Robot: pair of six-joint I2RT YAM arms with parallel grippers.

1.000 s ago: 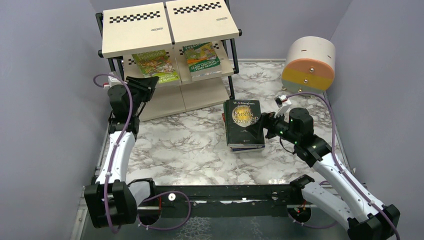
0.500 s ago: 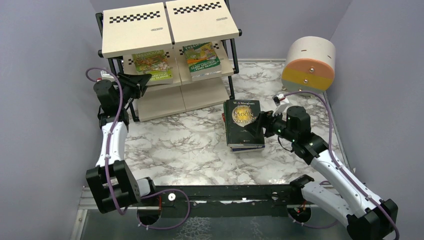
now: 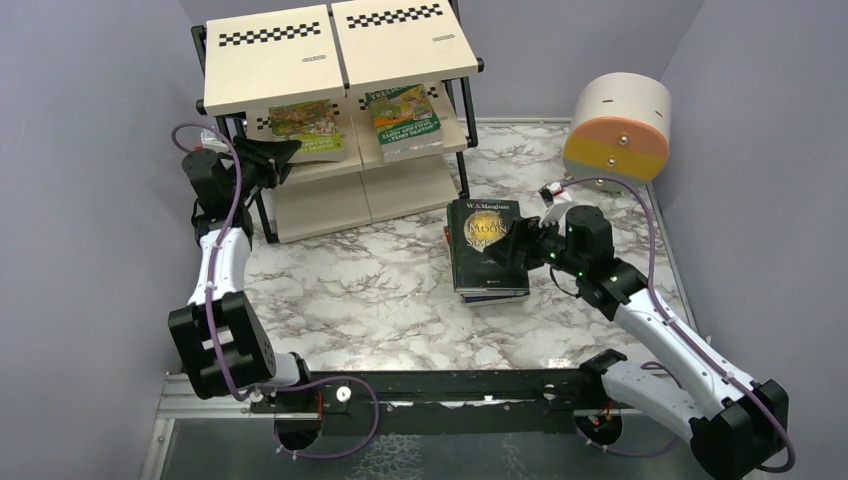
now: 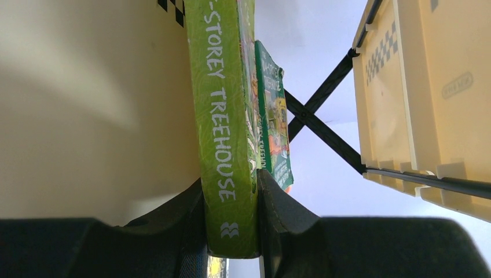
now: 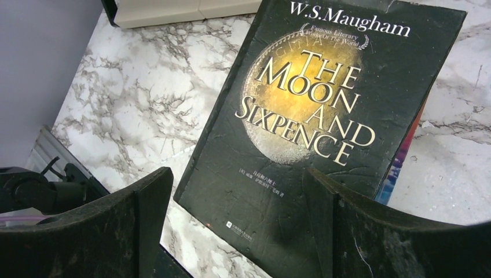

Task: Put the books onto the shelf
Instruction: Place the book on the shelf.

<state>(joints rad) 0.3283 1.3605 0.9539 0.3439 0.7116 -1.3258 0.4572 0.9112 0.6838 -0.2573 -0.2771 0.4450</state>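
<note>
Left gripper (image 4: 231,202): pinching green "Storey Treehouse" paperback (image 4: 223,116) at black-framed beige shelf (image 3: 340,45).
Right gripper (image 5: 234,185): spread over black gold-titled book (image 5: 324,87) on marble worktop (image 3: 350,290).

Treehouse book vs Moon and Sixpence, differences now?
The Treehouse book is green; Moon and Sixpence is black with a gold moon. The Treehouse book is clamped in the left end effector at the shelf's middle tier; Moon and Sixpence lies flat atop a stack on the table, ungripped, the right end effector open at its edge. Both are books.
</note>
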